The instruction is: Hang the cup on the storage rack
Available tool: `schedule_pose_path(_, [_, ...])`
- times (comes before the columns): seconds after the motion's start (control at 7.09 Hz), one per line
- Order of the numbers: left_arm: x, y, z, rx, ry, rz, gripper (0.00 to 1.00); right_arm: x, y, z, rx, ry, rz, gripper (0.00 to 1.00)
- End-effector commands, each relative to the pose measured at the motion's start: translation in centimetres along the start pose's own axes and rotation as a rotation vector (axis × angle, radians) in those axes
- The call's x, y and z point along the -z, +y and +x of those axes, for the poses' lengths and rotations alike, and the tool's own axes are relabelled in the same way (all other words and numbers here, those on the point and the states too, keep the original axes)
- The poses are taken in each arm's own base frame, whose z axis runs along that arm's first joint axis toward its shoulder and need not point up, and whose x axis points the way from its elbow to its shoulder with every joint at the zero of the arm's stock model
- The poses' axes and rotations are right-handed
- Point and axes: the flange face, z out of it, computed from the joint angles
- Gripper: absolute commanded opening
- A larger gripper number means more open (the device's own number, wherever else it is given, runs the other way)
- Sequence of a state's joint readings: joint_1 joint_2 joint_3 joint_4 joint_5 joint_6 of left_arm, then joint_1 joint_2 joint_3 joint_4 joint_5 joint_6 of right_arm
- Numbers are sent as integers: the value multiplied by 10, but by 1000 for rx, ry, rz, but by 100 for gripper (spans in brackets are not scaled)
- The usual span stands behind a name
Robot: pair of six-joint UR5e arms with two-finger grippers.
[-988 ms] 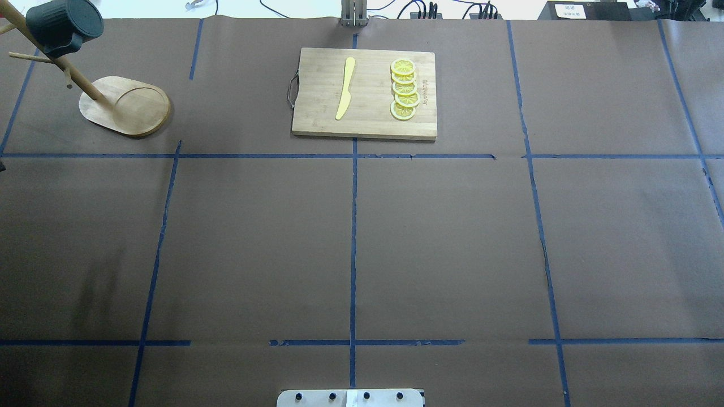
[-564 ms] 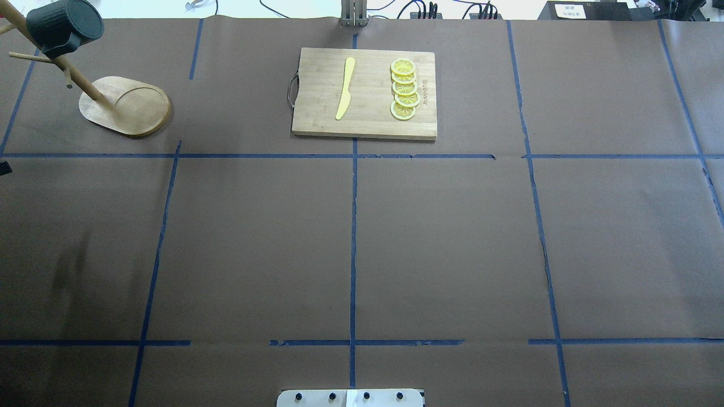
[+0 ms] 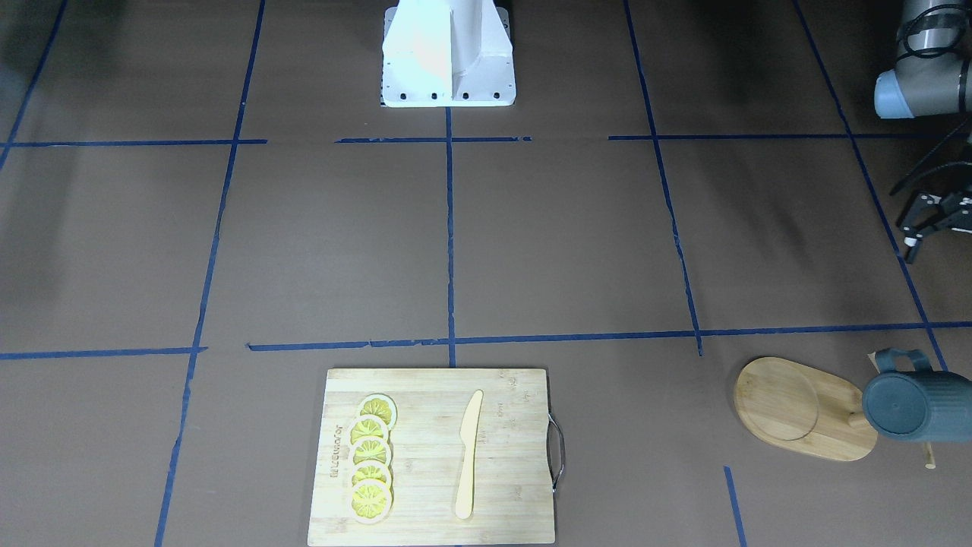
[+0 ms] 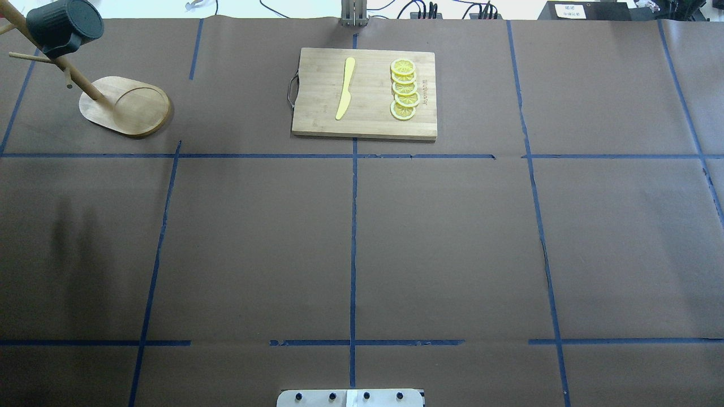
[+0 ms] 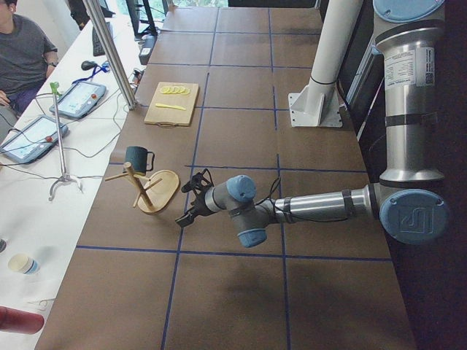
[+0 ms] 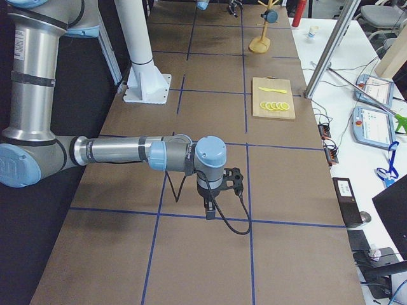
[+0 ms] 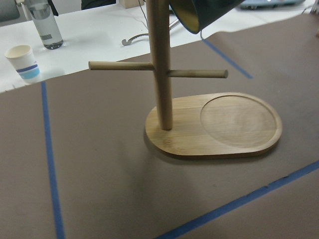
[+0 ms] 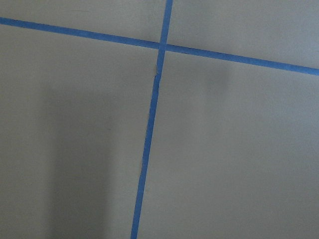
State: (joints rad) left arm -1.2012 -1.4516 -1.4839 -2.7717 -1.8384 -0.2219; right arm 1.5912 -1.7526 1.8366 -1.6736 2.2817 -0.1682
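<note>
The dark blue-grey cup (image 4: 59, 25) hangs on an upper peg of the wooden storage rack (image 4: 127, 105) at the table's far left. It also shows in the front view (image 3: 911, 406) beside the rack's oval base (image 3: 797, 406). In the left wrist view the cup (image 7: 204, 12) hangs at the top of the post (image 7: 160, 74), its yellow inside showing. My left gripper (image 3: 923, 228) is open and empty, back from the rack on the robot's side. It also shows in the left side view (image 5: 186, 205). My right gripper (image 6: 219, 190) shows only in the right side view, low over the table; it is empty, but I cannot tell whether it is open or closed.
A bamboo cutting board (image 4: 317, 113) with a yellow knife (image 4: 345, 87) and several lemon slices (image 4: 404, 89) lies at the far middle. Blue tape lines cross the brown table cover. A paper cup (image 7: 22, 60) and a bottle (image 7: 44, 22) stand on the white side table beyond the rack.
The dark tip of my left gripper at the overhead view's left edge has gone out of view. Its shadow shifted. The cup settled slightly on its peg.
</note>
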Motion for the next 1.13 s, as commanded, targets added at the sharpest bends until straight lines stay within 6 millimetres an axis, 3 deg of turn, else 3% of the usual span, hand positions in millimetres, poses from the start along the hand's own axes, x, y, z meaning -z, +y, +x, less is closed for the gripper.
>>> schedule_pose_path(0.0, [25, 6, -62, -110, -125, -208, 100, -3, 2, 3, -4, 0, -6, 100])
schedule_pose_path(0.28, [28, 30, -93, 18, -162, -445, 100, -9, 3, 7, -15, -7, -18, 100])
schedule_pose_path(0.56, [33, 52, -96, 237, 5, -660, 100, -9, 3, 7, -16, -5, -17, 100])
schedule_pose_path(0.99, [33, 78, -88, 400, 126, -797, 100, -11, 6, 9, -26, -8, -25, 100])
